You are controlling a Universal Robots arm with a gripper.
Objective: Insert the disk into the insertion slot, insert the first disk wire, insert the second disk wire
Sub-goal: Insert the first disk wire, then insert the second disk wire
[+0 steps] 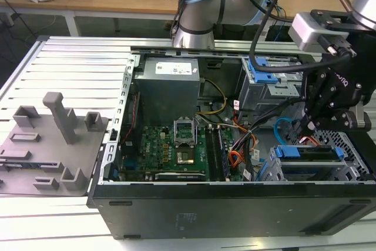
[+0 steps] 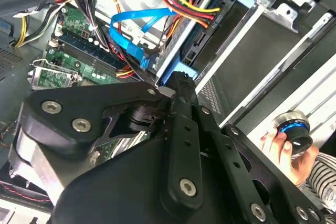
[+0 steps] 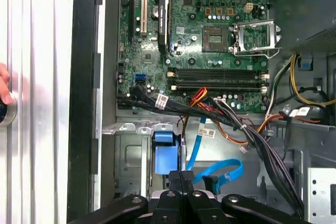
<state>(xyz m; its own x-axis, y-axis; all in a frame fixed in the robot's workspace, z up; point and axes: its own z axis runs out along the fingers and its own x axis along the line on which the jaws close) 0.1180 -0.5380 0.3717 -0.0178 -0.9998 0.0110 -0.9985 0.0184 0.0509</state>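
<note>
Disk [image 1: 310,154], one of it, lies in its blue frame inside the one slot [image 1: 348,145] at the exterior view's right, in a corner of the open case [image 1: 235,210]. One blue cable [image 1: 281,127] loops just beside the disk. One arm [image 1: 202,10] reaches over the case, and its one claw [image 1: 304,126] hangs tip-down right above the disk's end, close to the cable loop. Two cages stand there: the slot, and a taller grey cage [image 1: 267,83] behind it. One motherboard [image 1: 167,151] fills the case floor, and one grey fixture plate [image 1: 53,145] lies on the table at the exterior view's left.

In the second wrist view the claw [image 2: 181,80] tapers to a single narrow tip just beside the disk's blue frame [image 2: 177,70]. The blue cable [image 2: 128,24] curls close by, and one orange wire bundle [image 2: 184,3] runs toward the disk. One hand [image 2: 283,148] rests on a round knob [image 2: 294,129] outside the case.

In the first wrist view the claw [image 3: 181,176] has its two fingers [image 3: 173,179] pressed together with a bare seam between them. I cannot tell whether anything thin is pinched there. The tip hangs clear of the blue frame [image 3: 164,151], with the blue cable [image 3: 223,171] just beside it and the orange wires close by too.
</note>
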